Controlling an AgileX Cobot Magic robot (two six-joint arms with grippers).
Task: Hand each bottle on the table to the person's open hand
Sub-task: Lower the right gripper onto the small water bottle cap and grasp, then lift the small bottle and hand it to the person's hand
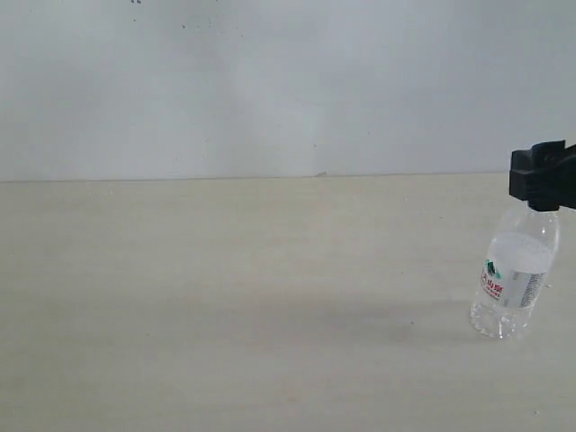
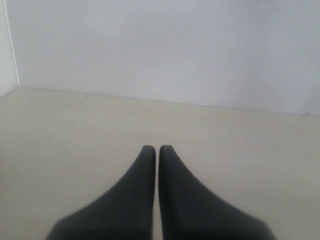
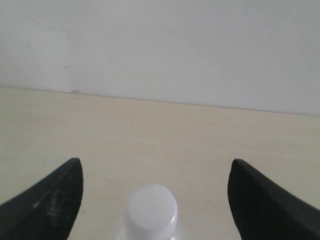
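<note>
One bottle shows: the shorter clear one with a white label (image 1: 513, 279). It stands upright on the pale beige table (image 1: 225, 297) at the far right. My right gripper (image 1: 543, 184) hangs just over its top and hides the cap in the exterior view. In the right wrist view the gripper (image 3: 155, 165) is open, its black fingers wide apart on either side of the white cap (image 3: 151, 206) without touching it. My left gripper (image 2: 156, 148) is shut on nothing above bare table. The tall bluish bottle, the tea bottle and the person's open hand are out of view.
A plain white wall (image 1: 270, 81) rises along the table's far edge. In the left wrist view a wall corner (image 2: 11, 50) stands at the side.
</note>
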